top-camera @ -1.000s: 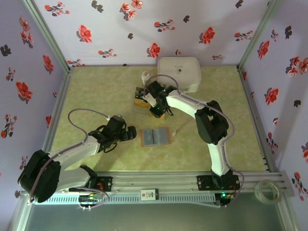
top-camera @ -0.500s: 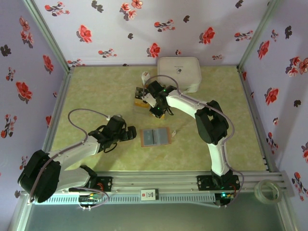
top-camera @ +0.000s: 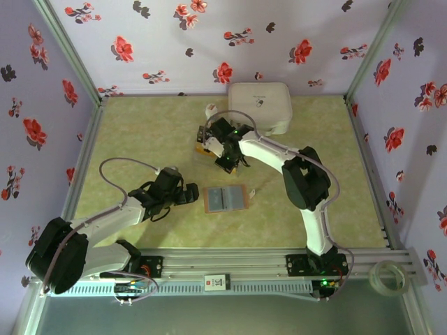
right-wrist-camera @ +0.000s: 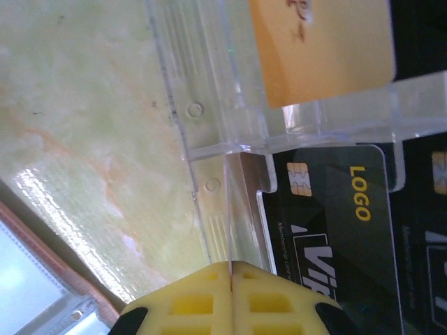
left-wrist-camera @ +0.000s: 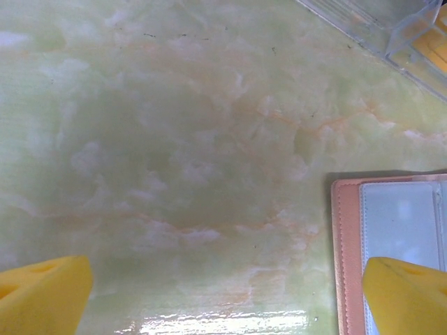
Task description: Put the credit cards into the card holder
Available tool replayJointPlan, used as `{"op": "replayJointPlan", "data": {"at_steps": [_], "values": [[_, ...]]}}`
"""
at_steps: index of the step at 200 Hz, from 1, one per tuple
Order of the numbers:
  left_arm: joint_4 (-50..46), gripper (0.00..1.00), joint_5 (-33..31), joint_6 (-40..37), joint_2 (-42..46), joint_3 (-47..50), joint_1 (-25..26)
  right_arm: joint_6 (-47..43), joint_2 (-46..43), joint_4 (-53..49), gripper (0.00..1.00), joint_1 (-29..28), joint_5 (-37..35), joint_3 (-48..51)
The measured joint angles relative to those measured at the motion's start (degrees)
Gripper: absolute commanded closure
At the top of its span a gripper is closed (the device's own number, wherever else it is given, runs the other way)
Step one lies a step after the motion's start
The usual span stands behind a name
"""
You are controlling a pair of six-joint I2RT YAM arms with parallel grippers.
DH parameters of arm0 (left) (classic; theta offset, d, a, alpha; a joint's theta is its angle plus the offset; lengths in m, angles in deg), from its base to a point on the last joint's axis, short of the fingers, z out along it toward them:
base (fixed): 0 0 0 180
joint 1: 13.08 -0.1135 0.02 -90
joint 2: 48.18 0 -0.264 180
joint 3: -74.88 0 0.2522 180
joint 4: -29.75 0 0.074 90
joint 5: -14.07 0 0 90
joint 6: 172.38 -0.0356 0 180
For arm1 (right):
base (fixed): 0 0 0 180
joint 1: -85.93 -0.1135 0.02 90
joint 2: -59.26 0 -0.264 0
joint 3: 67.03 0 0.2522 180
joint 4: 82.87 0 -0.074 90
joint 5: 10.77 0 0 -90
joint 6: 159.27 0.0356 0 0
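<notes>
credit cards (right-wrist-camera: 328, 209) in clear rack (right-wrist-camera: 209, 105), card holder (top-camera: 225, 199) open flat

**Top external:** sitting high above and behind the arm bases, looking steeply down over the whole table (top-camera: 140, 125). The card holder (top-camera: 225, 199) is lying near mid-frame, small and far off.

**Left wrist:** looking almost straight down from close to the tabletop, catching the card holder (left-wrist-camera: 401, 223) at its lower right edge.

**Right wrist:** hanging very close over the clear card stand (right-wrist-camera: 209, 105) on the card holder's far side. The card holder's corner (right-wrist-camera: 28, 279) is showing lower left.

**Overlap:** all three views are sharing the card holder. Both wrist views are also taking in the clear card stand (left-wrist-camera: 370, 28).
</notes>
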Motion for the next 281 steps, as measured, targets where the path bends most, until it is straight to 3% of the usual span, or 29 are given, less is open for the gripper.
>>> {"op": "replayJointPlan", "data": {"at_steps": [83, 142, 216, 281], "values": [[-1.77, 0.0, 0.44, -1.11, 0.02, -1.84, 0.0, -1.9, -4.61, -2.56, 1.0, -2.54, -4.22, -1.36], [-4.76, 0.0, 0.44, -2.29, 1.75, -3.04, 0.0, 2.43, -19.19, 2.51, 1.0, -2.54, -4.5, 7.34], [-7.91, 0.0, 0.81, -3.69, -0.22, -7.8, 0.74, 22.97, -34.93, 18.45, 1.0, 0.48, 3.19, 31.95], [-10.54, 0.0, -3.37, -4.98, -7.5, -11.69, 7.37, 49.16, -41.7, 43.43, 1.0, 3.54, 15.28, 55.43]]}}
